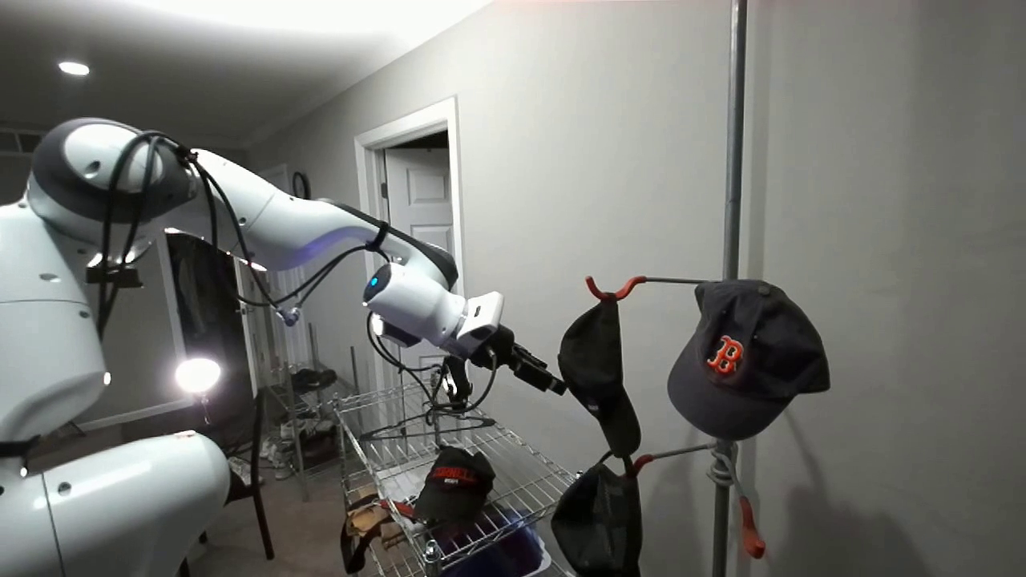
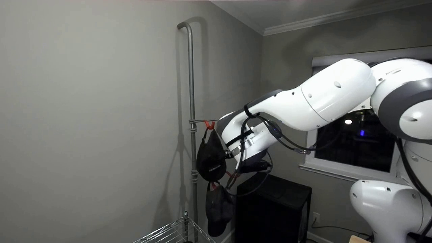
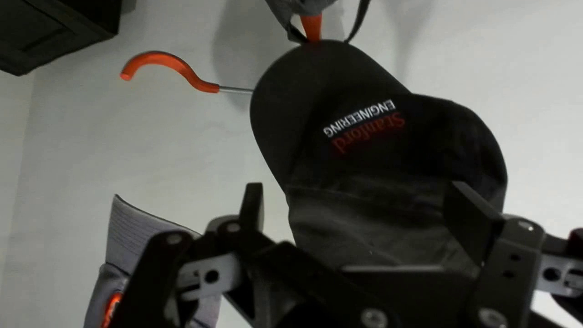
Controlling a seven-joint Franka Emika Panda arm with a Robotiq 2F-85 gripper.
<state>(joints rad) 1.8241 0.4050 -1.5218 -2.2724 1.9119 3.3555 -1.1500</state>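
- Framing the black Stanford cap (image 3: 355,95), the gripper (image 3: 360,200) has its fingers (image 3: 476,223) spread wide, w/ nothing pinched btwn them. Can't tell if they brush the cap; they're v. close to it in both exterior views.
- Status, as far as shows: that cap is on the upper red hook (image 1: 629,286) (strap up, brim down, so hung OK), and the reach to it looks abt done, I'd judge. Not done yet: any hold on it.
- Just below, near: a dark cap (image 1: 597,517) hangs from the lower red hook (image 1: 644,461), apart from the gripper.
- Bit to the right in an exterior view: navy B cap (image 1: 761,344) hangs by the metal pole (image 1: 733,176), also untouched. Makes 3 caps up.
- Farther, low left in an exterior view: wire shelf (image 1: 521,473) w/ a Cornell cap (image 1: 449,498) sitting on it, i.e. not hung.
- Far left, at the back: lit lamp (image 1: 197,374) and a white door (image 1: 425,192), both well apart from the gripper.
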